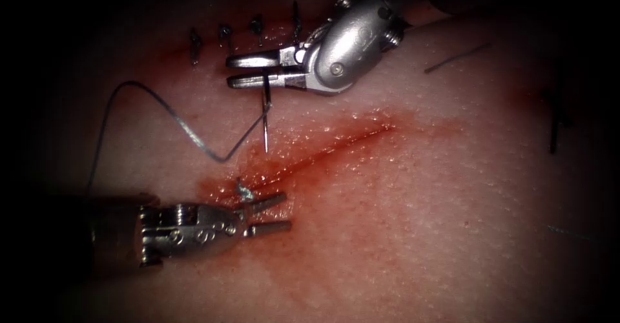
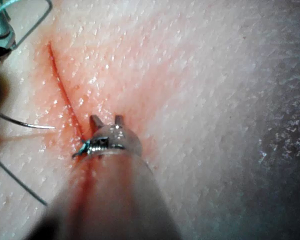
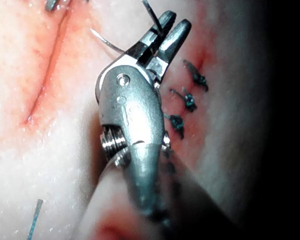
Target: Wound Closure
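Two end effectors over tissue. Right end effector clenched on curved needle near its swaged end, tip hanging free just above cut, likely poised for a bite. Left end effector parted, holding nothing, beside cut. Thread loops between them.

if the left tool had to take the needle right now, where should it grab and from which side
Probably the free lower part of the needle, from below. The right tool holds its upper end, so it hangs tip down above the cut, clear of the tissue. The left tool, open and empty, sits beneath.
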Action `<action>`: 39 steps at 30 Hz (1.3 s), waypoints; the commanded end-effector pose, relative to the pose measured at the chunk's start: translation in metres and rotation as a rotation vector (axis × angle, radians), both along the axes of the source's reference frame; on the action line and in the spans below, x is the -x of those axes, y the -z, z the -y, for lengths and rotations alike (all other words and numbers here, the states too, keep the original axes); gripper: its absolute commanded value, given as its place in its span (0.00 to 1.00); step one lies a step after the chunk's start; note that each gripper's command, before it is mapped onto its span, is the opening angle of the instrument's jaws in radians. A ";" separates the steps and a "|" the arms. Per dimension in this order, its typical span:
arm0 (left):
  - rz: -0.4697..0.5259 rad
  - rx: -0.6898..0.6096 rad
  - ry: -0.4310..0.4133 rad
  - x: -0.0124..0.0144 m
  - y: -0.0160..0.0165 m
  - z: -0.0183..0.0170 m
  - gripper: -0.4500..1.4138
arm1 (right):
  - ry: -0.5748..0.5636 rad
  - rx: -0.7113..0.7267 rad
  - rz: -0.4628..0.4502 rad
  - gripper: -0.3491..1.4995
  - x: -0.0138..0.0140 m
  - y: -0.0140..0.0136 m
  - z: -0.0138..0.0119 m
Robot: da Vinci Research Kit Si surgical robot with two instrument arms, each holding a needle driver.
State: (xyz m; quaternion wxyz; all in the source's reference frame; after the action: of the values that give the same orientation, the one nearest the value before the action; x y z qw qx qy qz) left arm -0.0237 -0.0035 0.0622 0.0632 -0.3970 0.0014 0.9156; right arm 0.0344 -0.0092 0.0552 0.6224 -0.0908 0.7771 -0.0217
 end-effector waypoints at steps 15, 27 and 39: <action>0.007 -0.011 -0.004 0.0004 0.0003 0.0005 0.43 | 0.027 0.013 -0.011 0.00 -0.0006 -0.0003 0.0011; 0.007 -0.015 0.001 0.0004 0.0003 0.0006 0.41 | 0.041 0.029 -0.022 0.00 -0.0001 0.0001 0.0010; 0.006 -0.015 0.001 0.0004 0.0003 0.0006 0.40 | 0.029 0.100 0.012 0.00 0.0000 -0.0003 0.0006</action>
State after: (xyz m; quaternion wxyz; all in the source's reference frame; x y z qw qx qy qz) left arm -0.0234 -0.0035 0.0614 0.0670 -0.3992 -0.0045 0.9144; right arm 0.0335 -0.0097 0.0549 0.6226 -0.1101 0.7715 -0.0704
